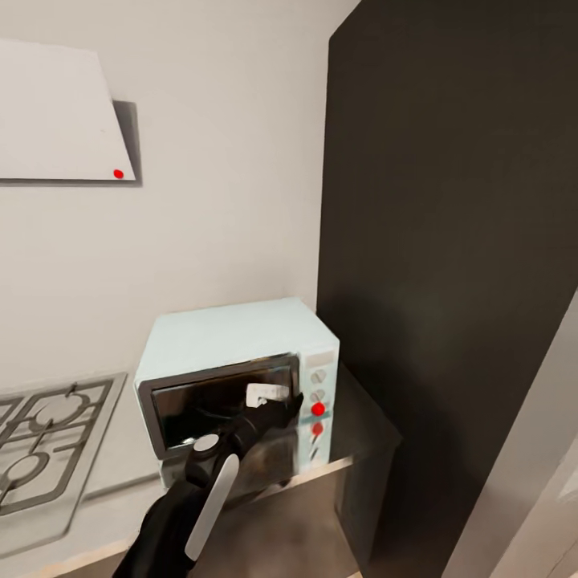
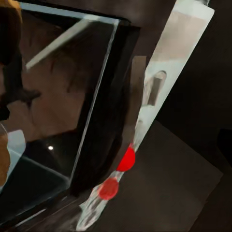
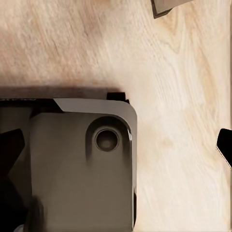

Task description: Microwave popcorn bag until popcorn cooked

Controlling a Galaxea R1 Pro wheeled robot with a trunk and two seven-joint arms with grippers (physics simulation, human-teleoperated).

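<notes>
Head view: left gripper (image 1: 291, 399) at the microwave (image 1: 241, 377) panel — jaw spread unclear; red knob (image 1: 319, 409) probably stiff — pinch its rim.

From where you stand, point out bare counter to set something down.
The countertop lies bare between the hob and the microwave, and in a narrower strip between it and the dark panel. The left claw crowds the microwave's door edge; the gas hob takes the far left.

Soft, even light is falling on the pale wall (image 1: 201, 160), while the dark panel (image 1: 449, 241) beside it is staying dim. The microwave (image 1: 241, 337) door glass is reflecting murkily. The left wrist view is looking smeared and blurry; in the right one the wooden floor (image 3: 183, 72) is showing bright with a dark shape.
</notes>
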